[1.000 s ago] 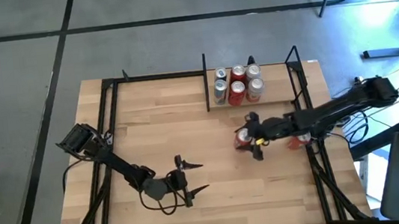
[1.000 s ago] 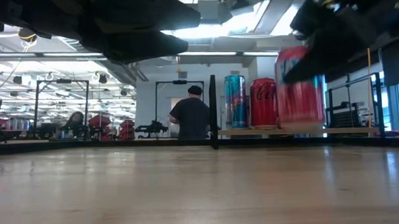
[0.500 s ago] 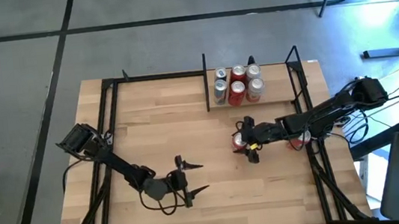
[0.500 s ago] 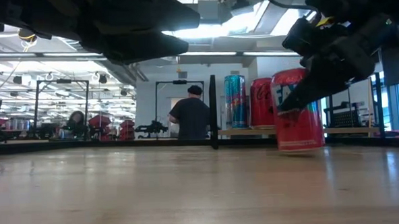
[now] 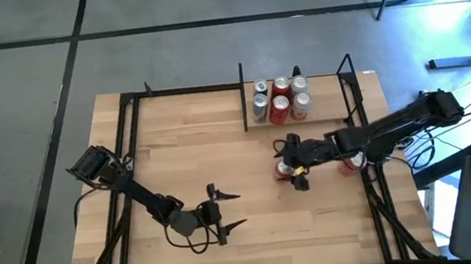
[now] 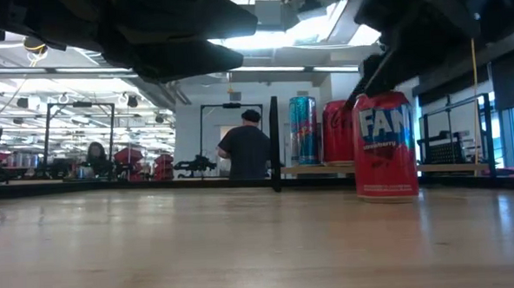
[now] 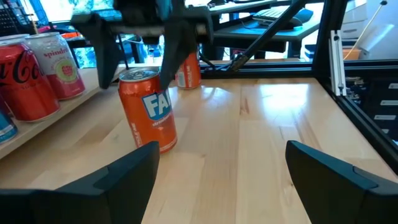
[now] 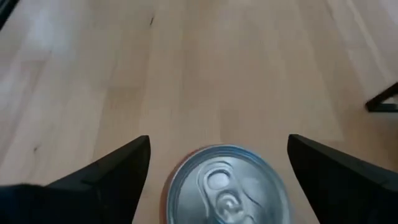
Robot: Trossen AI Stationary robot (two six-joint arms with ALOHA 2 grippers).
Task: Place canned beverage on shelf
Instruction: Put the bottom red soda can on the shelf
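A red Fanta can [image 6: 384,145] stands upright on its base on the wooden tabletop [image 5: 220,151], in front of the shelf [image 5: 332,101]. Several cans [image 5: 279,97] stand on the shelf plank. My right gripper [image 8: 219,142] hovers open just above the can's top [image 8: 227,183], one finger at each side and neither touching; the high view shows it over the can [image 5: 284,170]. My left gripper [image 5: 227,211] waits open near the table's front middle, pointing at the can [image 7: 148,109].
A second red can [image 5: 352,166] stands near the table's right edge under my right arm. Black metal rails [image 5: 132,161] run along the table's sides, and an upright bar [image 5: 243,95] bounds the shelf's left. A person [image 6: 247,149] stands in the room behind. Bare tabletop lies at centre left.
My right gripper has brought the red can down and a little toward the table's near edge, set it upright on the tabletop, opened and let go. It has then risen slightly above the can's top. The can now stands by itself.
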